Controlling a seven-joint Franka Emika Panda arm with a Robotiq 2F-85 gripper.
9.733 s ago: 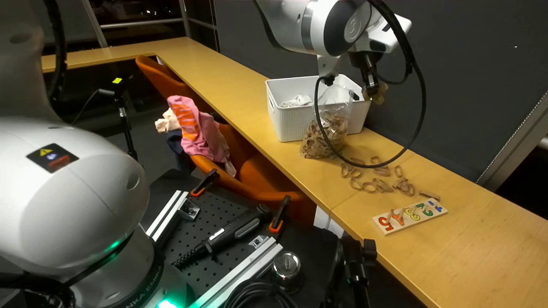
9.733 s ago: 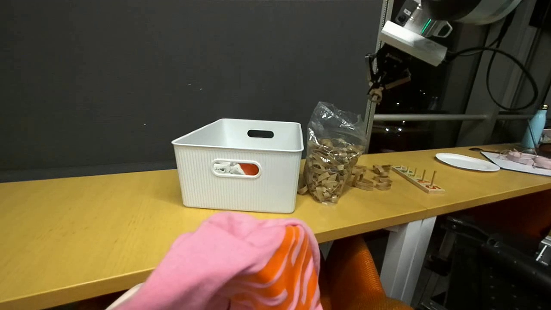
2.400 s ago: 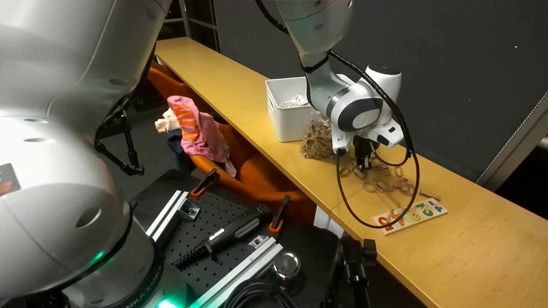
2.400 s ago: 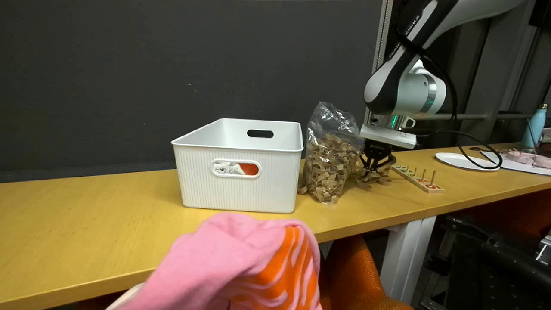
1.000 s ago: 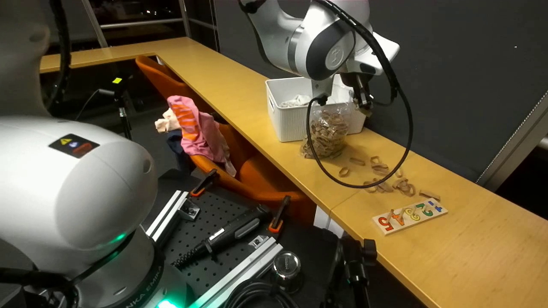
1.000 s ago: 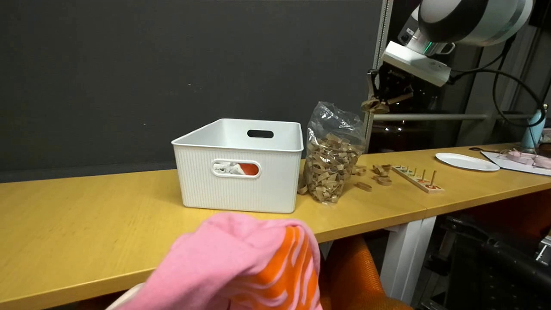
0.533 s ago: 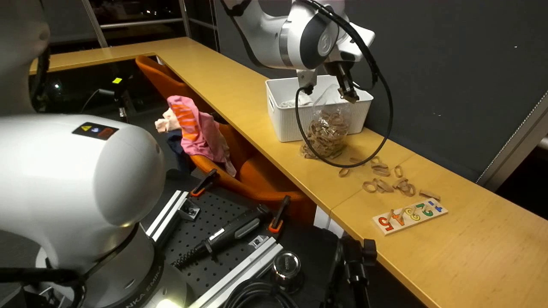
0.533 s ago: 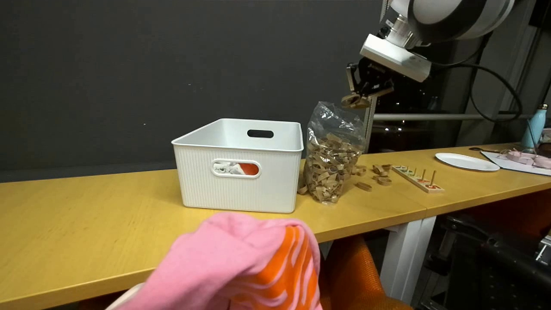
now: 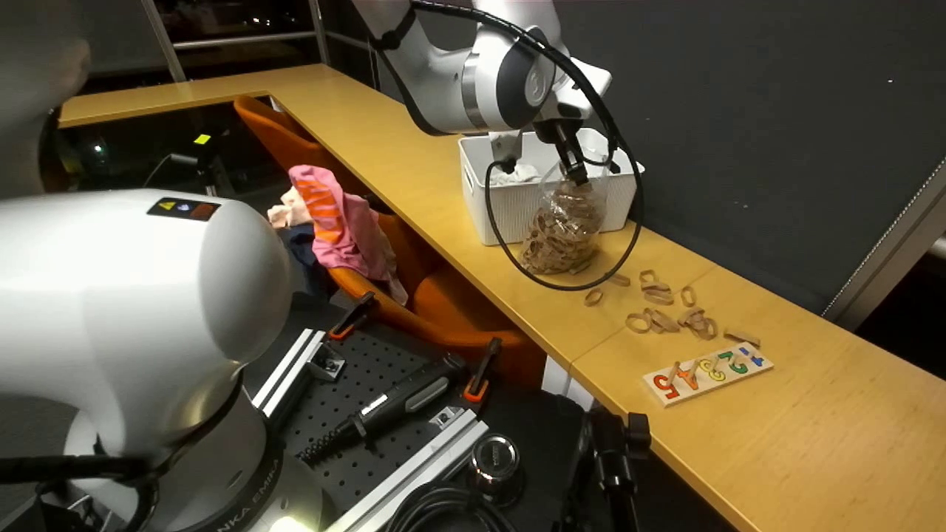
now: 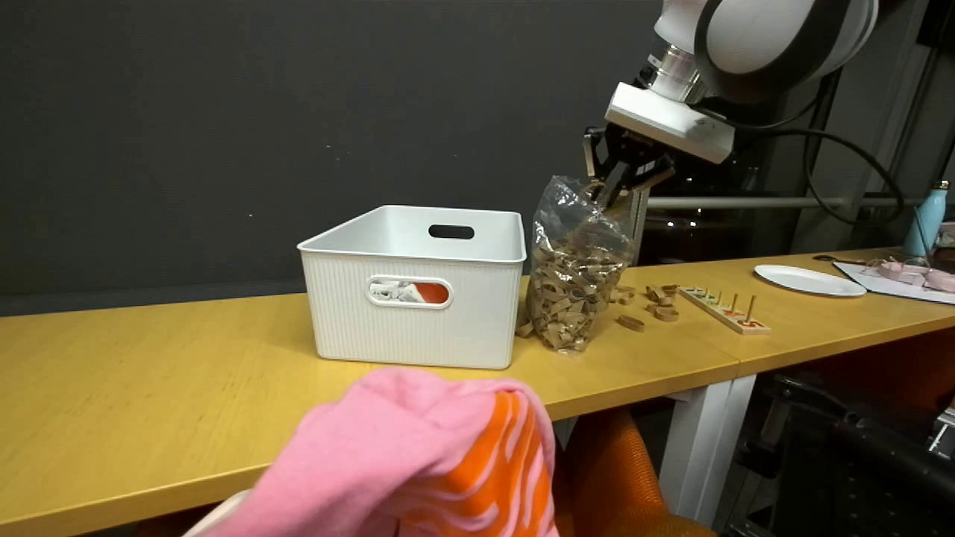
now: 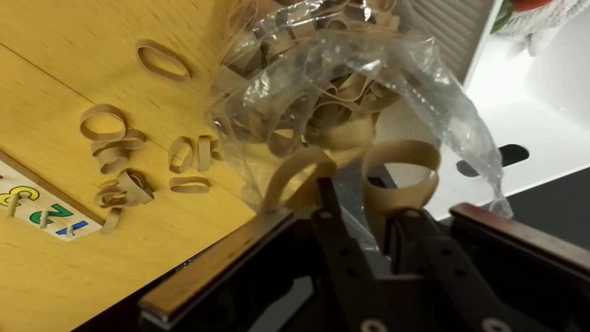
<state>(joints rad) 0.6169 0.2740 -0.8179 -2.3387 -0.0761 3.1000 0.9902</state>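
- Table (image 9: 835, 436): pale wood, no writing seen.
- Arm (image 9: 133, 295): base reads "NKA EMIKA", start cut off; warning sticker (image 9: 183, 208) too small to read.
- Basket (image 10: 477, 328): white ribbed plastic, no brand visible.
- Bag (image 10: 556, 215): clear, upright just beside basket, mouth open, part filled with tan rubber bands (image 10: 571, 298). Film probably slippery, floppy, tears if yanked; grab the gathered top above the contents. No print spotted.
- Gripper (image 11: 359, 193): parted slightly at the bag's mouth, nothing visibly clamped in the gap; can't tell if loops are snagged on it.
- Number board (image 9: 708, 375): wood with pegs, painted 5 4 3 2 1.
- Single bands: two (image 11: 408, 193) by the fingertips (image 11: 328, 196), some loose (image 11: 190, 188) on the table, rest bagged. Likely very light, soft, springy, grippy, hard to break; pinch one flat side of the loop. No lettering seen.
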